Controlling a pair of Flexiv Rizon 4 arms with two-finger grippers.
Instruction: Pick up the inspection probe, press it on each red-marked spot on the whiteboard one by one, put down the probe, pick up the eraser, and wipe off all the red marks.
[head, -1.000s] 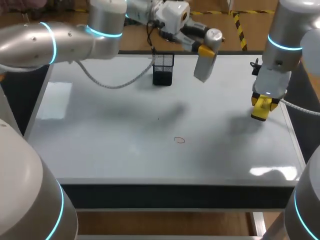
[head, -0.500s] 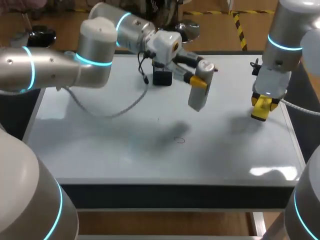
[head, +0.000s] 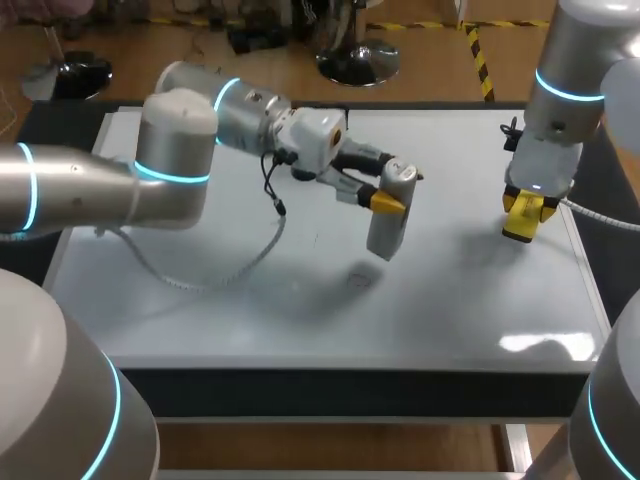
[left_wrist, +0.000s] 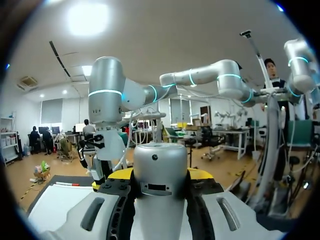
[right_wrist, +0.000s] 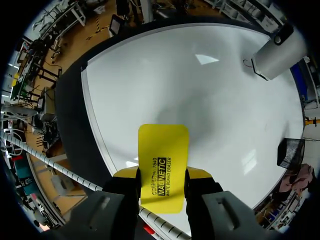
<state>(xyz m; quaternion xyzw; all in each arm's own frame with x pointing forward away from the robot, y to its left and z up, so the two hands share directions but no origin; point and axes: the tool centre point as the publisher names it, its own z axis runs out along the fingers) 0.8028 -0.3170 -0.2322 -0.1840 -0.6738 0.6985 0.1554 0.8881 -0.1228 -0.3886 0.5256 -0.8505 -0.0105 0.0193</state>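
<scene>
Two arms work over the flat white whiteboard (head: 200, 300) on the table.

1. L arm
- Enters from the L side and reaches past mid-board.
- The left gripper (head: 388, 204) is clamped on the silver-grey cylindrical probe (head: 385, 235). L wrist view confirms this: the probe sits between the two yellow-tipped fingers, in contact w/ each.
- Probe attitude: hangs lower end down, slightly tilted, w/ its upper part at the fingers and its lower end close to the board.
- Contact between probe end and board: cannot tell.

2. Mark
- A small red mark (head: 358, 279), a thin circular outline, lies on the board near the probe's lower end, toward the near edge and inside the arm's shadow.

3. R arm
- Stands at the R edge of the board, well apart from the probe.
- The right gripper (right_wrist: 162, 173) points down at the board and is closed on the flat yellow rectangular eraser (right_wrist: 163, 145), w/ one finger against each long side.
- The eraser projects ahead of the fingertips and is held over the board near its R edge.
- Its shadow falls on the board beside it.

4. Other items
- A black wire-mesh holder (right_wrist: 289, 152) stands at the far side of the board, seen in the R wrist view only. It is well apart from the eraser and the probe.
</scene>
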